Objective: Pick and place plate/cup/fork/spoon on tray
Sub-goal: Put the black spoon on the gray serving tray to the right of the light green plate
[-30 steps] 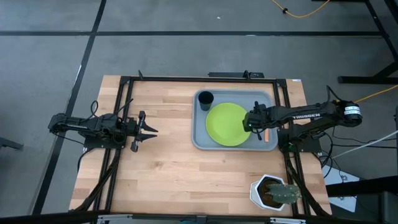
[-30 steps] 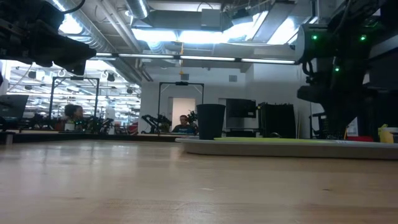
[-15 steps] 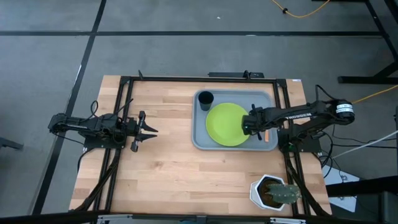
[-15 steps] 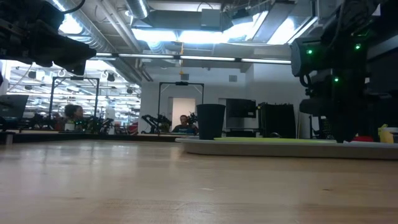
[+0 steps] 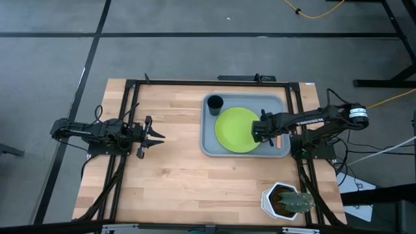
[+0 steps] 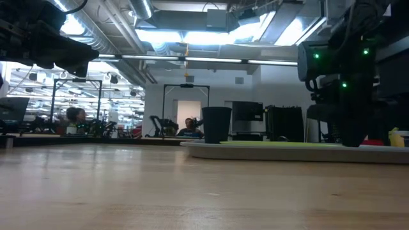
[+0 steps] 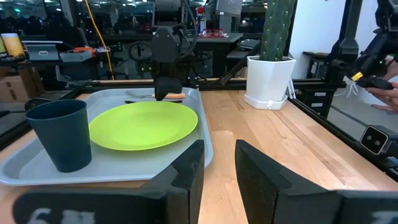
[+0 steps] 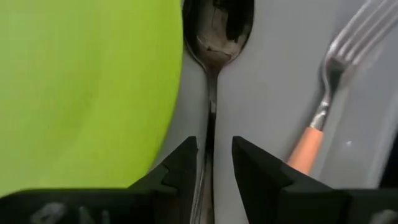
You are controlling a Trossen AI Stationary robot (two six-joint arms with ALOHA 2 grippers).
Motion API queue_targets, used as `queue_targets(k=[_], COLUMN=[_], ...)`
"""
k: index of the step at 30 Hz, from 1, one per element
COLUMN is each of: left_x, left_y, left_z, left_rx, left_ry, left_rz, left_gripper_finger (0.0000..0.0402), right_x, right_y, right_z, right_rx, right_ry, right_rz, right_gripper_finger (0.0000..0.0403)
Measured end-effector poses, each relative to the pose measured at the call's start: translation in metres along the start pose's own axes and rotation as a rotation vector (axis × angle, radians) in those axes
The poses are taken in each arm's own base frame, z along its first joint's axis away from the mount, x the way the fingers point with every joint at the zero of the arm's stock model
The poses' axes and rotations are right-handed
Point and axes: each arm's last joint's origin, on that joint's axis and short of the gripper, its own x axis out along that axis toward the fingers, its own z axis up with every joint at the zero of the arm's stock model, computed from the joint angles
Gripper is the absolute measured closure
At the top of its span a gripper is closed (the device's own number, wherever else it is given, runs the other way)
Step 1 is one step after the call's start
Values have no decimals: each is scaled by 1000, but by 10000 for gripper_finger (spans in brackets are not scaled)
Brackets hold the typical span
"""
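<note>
The grey-blue tray (image 5: 209,148) holds the lime-green plate (image 5: 235,130), the dark cup (image 5: 215,102) at its far left corner, the orange-handled fork (image 8: 323,106) and the dark spoon (image 8: 216,31). The spoon lies flat on the tray floor beside the plate's right rim, with the fork to its right. My right gripper (image 8: 215,146) is low over the tray, slightly open. Its fingers stand on either side of the spoon's thin handle (image 8: 211,118), with a gap showing on both sides. My left gripper (image 5: 158,136) is open and empty over the table's left part.
A white hexagonal pot with a cactus (image 5: 286,200) stands at the table's near right corner. A dark metal frame (image 5: 130,117) runs around the table's edges. Bare wood (image 5: 195,182) lies between the tray and my left gripper, and along the near side.
My right gripper has gone down toward the tray floor beside the plate and now hangs just above it. My left arm has kept still.
</note>
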Motion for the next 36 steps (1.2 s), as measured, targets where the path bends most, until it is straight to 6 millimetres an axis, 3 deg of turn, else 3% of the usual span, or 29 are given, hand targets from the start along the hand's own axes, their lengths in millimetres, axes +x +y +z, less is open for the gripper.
queue_targets(k=[7, 15, 25, 36], left_x=[0, 0, 0, 0], left_y=[0, 0, 0, 0], left_z=[0, 0, 0, 0], left_rx=[0, 0, 0, 0], left_ry=[0, 0, 0, 0], left_rz=[0, 0, 0, 0], left_gripper_finger=[319, 319, 319, 319], right_x=[17, 15, 15, 15], right_y=[-6, -4, -3, -4], right_z=[-8, -4, -3, -3], right_rx=[19, 65, 102, 228], right_ry=[-15, -63, -50, -36], right_rz=[21, 17, 29, 33], right_gripper_finger=[295, 297, 336, 338])
